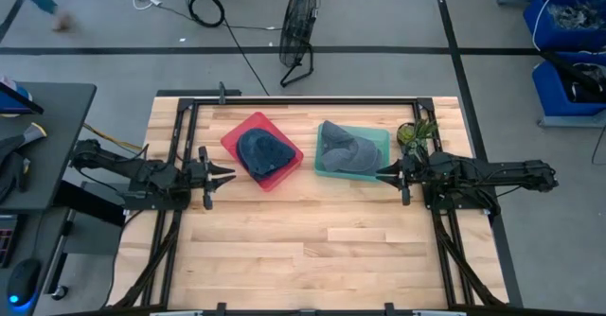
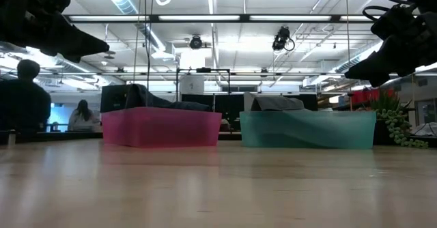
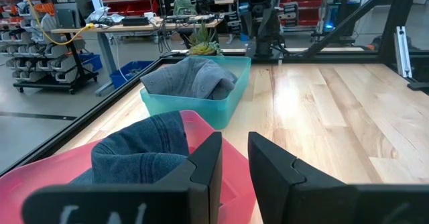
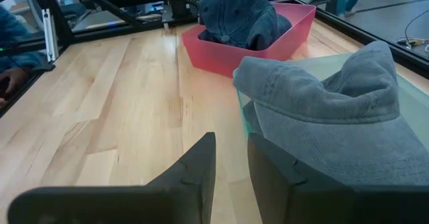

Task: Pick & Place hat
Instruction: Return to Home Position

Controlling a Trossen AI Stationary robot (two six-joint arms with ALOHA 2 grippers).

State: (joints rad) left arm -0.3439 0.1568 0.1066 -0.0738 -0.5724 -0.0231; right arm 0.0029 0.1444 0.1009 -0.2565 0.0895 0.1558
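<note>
A dark blue hat (image 1: 263, 151) (image 3: 141, 150) (image 4: 238, 16) lies in a red bin (image 1: 237, 134) (image 2: 160, 127). To its right, a grey hat (image 1: 346, 150) (image 3: 191, 80) (image 4: 335, 117) lies in a teal bin (image 1: 381, 138) (image 2: 307, 129). My left gripper (image 1: 230, 174) (image 3: 234, 160) hovers level beside the red bin's left near corner, slightly open and holding nothing. My right gripper (image 1: 381, 173) (image 4: 232, 157) hovers at the teal bin's right near corner, also slightly open and holding nothing. Both point toward the table's middle, above the tabletop.
A small green plant (image 1: 417, 133) (image 2: 396, 122) stands right of the teal bin, close to my right arm. A black frame (image 1: 303, 98) runs around the table. Bare wood (image 1: 303, 240) stretches toward the near edge. A fan (image 1: 298, 32) stands on the floor beyond; people (image 2: 24, 98) sit far behind.
</note>
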